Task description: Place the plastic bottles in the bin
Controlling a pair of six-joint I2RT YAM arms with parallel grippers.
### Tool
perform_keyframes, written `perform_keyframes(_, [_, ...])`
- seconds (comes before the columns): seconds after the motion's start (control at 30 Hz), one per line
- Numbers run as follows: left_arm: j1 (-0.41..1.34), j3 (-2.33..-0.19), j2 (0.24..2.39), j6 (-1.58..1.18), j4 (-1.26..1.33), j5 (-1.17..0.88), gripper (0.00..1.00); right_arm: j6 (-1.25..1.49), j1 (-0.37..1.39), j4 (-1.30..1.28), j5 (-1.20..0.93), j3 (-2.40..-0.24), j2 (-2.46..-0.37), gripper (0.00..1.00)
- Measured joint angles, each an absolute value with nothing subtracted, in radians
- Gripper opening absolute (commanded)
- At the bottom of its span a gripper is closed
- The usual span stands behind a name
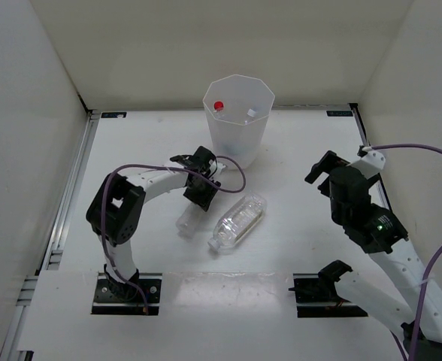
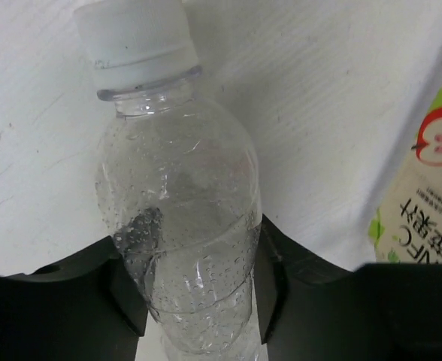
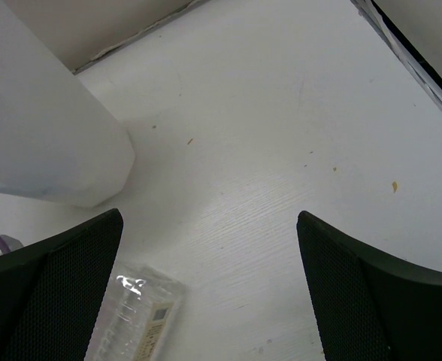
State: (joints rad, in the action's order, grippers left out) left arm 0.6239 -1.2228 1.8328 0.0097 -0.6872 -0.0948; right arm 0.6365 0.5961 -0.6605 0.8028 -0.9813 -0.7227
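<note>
Your left pincer (image 1: 197,197) is clamped on a slim clear bottle (image 2: 180,226), a black finger (image 2: 123,293) pressed against each side of its droplet-beaded wall and its white cap (image 2: 134,34) pointing away. Just to its right lies the fatter ribbed bottle (image 1: 237,220), tilted on the matte white tabletop (image 1: 296,150). Close beyond stands the translucent many-sided bin (image 1: 238,143), a red cap (image 1: 219,106) showing inside. Your right pincer (image 1: 322,169) gapes wide and holds nothing, near the right wall, with bare tabletop between it and the bottles.
</note>
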Motion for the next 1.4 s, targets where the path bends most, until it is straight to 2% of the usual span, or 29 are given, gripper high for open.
perform_keyframes(0.2, [0.601,-1.198,1.704,0.067,-0.724,-0.093,0.1,0.635,0.596,-0.659,0.805,-0.982,-0.761,1.0])
perform_keyframes(0.43, [0.518,-1.22,1.436,0.162,-0.764,-0.022,0.1,0.629,0.596,-0.638,0.808,-0.982,-0.771,1.0])
perform_keyframes(0.57, [0.472,-1.291,1.343,0.184,-0.778,0.049,0.1,0.652,0.596,-0.629,0.826,-0.982,-0.772,1.0])
perform_keyframes(0.7, [0.461,-1.453,1.323,0.194,-0.759,0.118,0.1,0.707,0.596,-0.627,0.853,-0.96,-0.749,1.0])
perform_keyframes(0.87, [0.465,-1.864,1.468,0.197,-0.673,0.13,0.1,0.763,0.596,-0.637,0.855,-0.921,-0.745,1.0])
perform_keyframes(1.03, [0.503,-2.442,1.821,0.19,-0.558,0.07,0.13,0.81,0.596,-0.655,0.825,-0.918,-0.796,1.0])
perform_keyframes(1.1, [0.521,-2.573,1.935,0.176,-0.523,0.039,0.17,0.836,0.596,-0.668,0.805,-0.918,-0.812,1.0])
perform_keyframes(1.17, [0.533,-2.602,2.006,0.157,-0.489,0.006,0.17,0.872,0.596,-0.69,0.782,-0.912,-0.817,1.0])
perform_keyframes(1.3, [0.559,-2.527,2.08,0.134,-0.461,-0.043,0.18,0.939,0.596,-0.722,0.741,-0.87,-0.816,0.99])
perform_keyframes(1.4, [0.581,-2.508,2.14,0.138,-0.452,-0.059,0.24,0.982,0.596,-0.746,0.714,-0.834,-0.811,0.99])
